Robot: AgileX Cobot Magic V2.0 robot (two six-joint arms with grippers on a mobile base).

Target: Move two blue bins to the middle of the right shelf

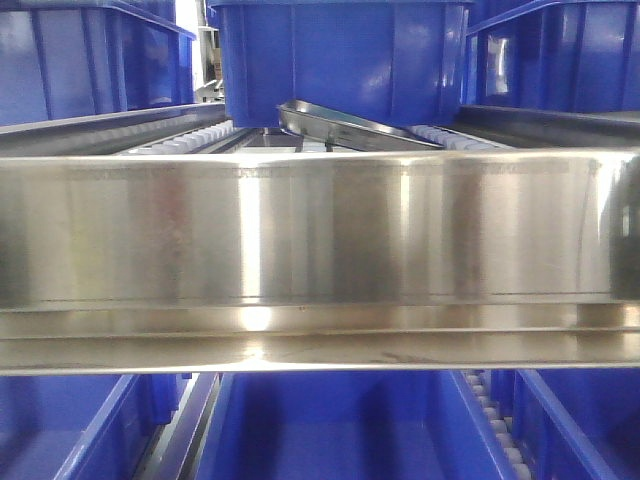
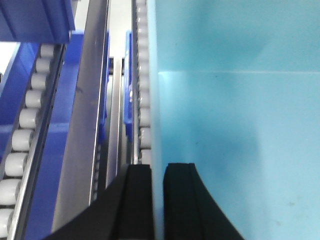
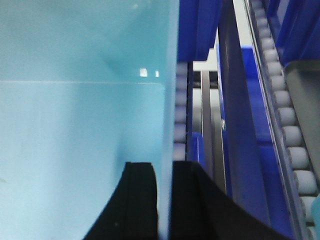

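Black fingers of my left gripper [image 2: 158,167] pinch the blue bin's [image 1: 340,60] left wall, and my right gripper [image 3: 164,165] pinches its right wall. From the front, another, darker blue bin shows centred above the middle shelf's [image 1: 320,230] shiny lip, with roller tracks [image 2: 25,120] alongside.

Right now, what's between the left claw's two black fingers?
A wall of the blue bin sits between the left claw's fingers; the left wrist view shows it.
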